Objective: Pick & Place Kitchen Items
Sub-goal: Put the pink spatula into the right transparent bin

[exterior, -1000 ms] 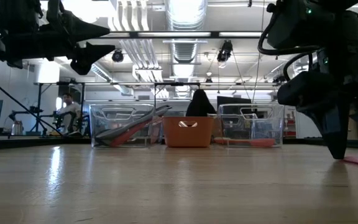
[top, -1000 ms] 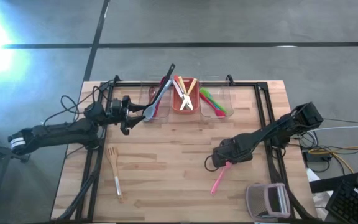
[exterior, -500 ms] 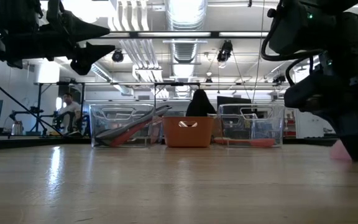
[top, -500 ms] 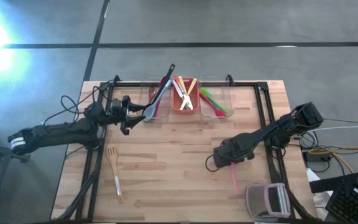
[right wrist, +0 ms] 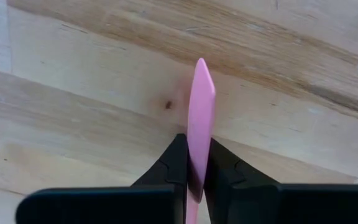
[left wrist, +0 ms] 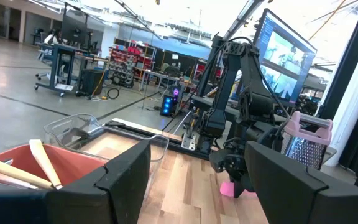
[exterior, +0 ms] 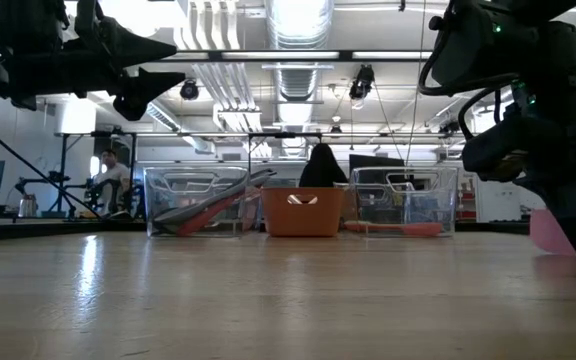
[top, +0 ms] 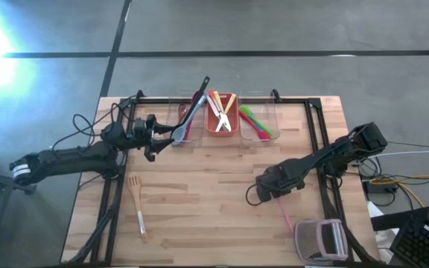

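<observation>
Down near the table's (top: 199, 216) right front part, the right gripper (right wrist: 191, 171) has its two fingers pressed together on a pink spoon (right wrist: 199, 118), the thin plastic standing edge-on between them and sticking out past their tips over the wood. From above, that gripper (top: 272, 187) sits forward and to the right of the red bin (top: 221, 123), and the spoon's (top: 284, 214) handle trails away from it toward the grey-and-pink gadget (top: 320, 240) at the table's front right corner. At table height a pink end (exterior: 550, 232) shows beside the dark gripper, close above the wood.

The left gripper (top: 156, 137) hangs above the table just left of the red bin's row, its fingers (left wrist: 126, 171) standing wide apart with nothing between them.

A clear bin (top: 188, 126) left of the red bin holds a grey spoon (top: 187, 123) that leans out over its rim. The red bin itself holds knives with pale and orange handles, and the clear bin (top: 259, 125) right of it holds green and pink spoons (top: 255, 120). A wooden spatula (top: 135, 195) lies loose on the table, well forward and left of the red bin.
</observation>
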